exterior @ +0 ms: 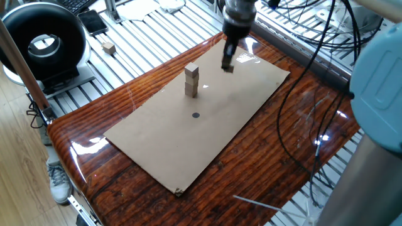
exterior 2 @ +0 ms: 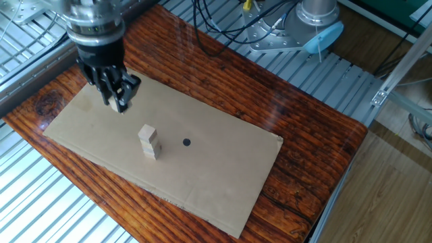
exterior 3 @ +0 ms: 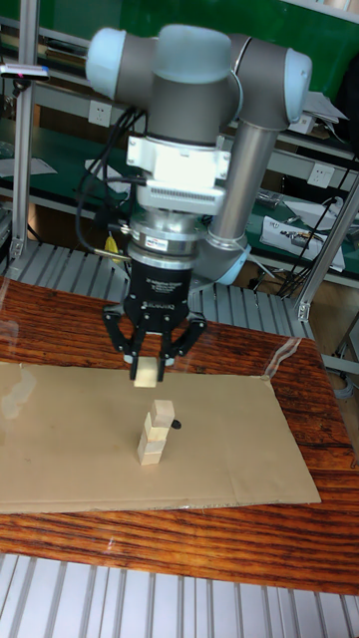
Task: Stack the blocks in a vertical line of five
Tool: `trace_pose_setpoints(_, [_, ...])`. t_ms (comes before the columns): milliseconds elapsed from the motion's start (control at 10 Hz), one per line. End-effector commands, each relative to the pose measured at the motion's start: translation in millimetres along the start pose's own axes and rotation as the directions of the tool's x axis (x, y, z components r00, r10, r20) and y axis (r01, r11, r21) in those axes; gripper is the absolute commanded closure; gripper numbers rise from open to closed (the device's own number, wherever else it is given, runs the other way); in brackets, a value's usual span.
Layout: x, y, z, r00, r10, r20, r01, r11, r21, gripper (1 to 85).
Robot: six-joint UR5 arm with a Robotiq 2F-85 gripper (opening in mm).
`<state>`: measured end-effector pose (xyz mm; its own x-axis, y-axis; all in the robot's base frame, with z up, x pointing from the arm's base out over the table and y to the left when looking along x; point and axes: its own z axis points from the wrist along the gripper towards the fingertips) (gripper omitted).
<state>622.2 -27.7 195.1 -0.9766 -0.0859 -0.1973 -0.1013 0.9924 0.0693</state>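
Black two-finger tool point(exterior 3: 150, 371) on the grey-and-silver robot arm point(exterior 3: 189, 120) is clamped on one small light tan wooden cube point(exterior 3: 148, 370), held clear of the desk, above the large flat brown cardboard sheet point(exterior: 201, 122). In the tall view the held cube sits betw. the fingers point(exterior 3: 128, 361), w/ its lower part showing below the tips. In one fixed view the tool point(exterior: 227, 64) hangs over the far end of the sheet; in the other fixed view it point(exterior 2: 119, 102) is over the sheet's upper-left part, cube mostly hidden by the fingers there.

Stack of four light tan wooden cubes point(exterior 3: 154, 435) stands upright on the sheet, slightly uneven, top cube turned a bit vs. the lower ones. Same stack point(exterior: 191, 81) point(exterior 2: 149, 142) is near the sheet's middle, just beside the tiny round black dot point(exterior 2: 187, 142) point(exterior: 196, 115). Held cube is higher than the stack top and off to one side, not touching it.

One more light tan wooden cube point(exterior: 109, 48) lies off the glossy red-brown wooden desk point(exterior: 301, 132), on the slatted metal surface point(exterior: 144, 37) at upper left of one fixed view, well apart from the stack.
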Motion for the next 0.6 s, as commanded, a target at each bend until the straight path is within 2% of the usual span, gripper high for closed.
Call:
trace_pose_setpoints(0, [0.9, 10.5, 8.9, 1.000, -0.020, -0.009, 0.021, 1.000, 0.009, 84.7])
trace_pose_setpoints(300, [6.1, 6.9, 15.6, 0.998, -0.055, -0.033, 0.056, 0.998, 0.039, 84.7])
trace_pose_setpoints(500, [11.1, 12.0, 19.7, 0.997, -0.060, -0.047, 0.062, 0.997, 0.036, 84.7])
